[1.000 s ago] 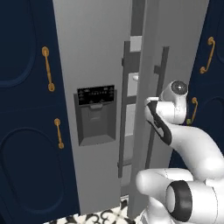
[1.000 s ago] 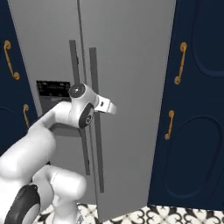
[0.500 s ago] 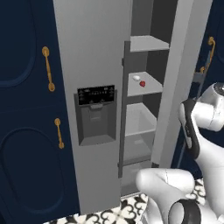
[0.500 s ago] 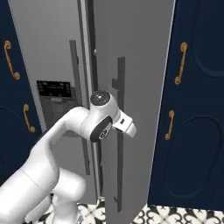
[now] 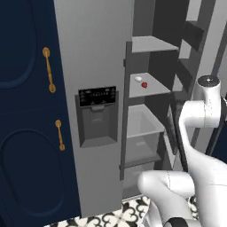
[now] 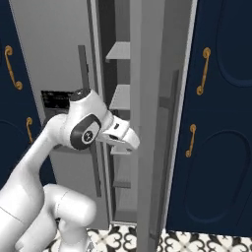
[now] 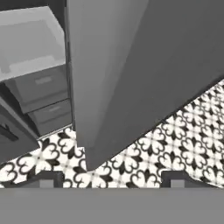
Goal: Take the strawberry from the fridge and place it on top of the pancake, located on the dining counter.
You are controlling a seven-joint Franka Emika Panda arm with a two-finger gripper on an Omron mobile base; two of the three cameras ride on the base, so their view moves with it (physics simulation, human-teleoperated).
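The fridge has its right door swung open. The strawberry sits on a middle shelf inside, just right of a small white lump. The gripper has its fingers spread wide apart, holds nothing, and points down at the patterned floor beside the door's edge.

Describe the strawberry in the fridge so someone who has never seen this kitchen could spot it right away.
Find the tall silver-grey fridge between the navy cabinets; its right door stands open, showing grey shelves. On the middle shelf, level with the top of the black dispenser panel, lie two tiny things. The strawberry is the bright red one; its neighbour is a white lump.
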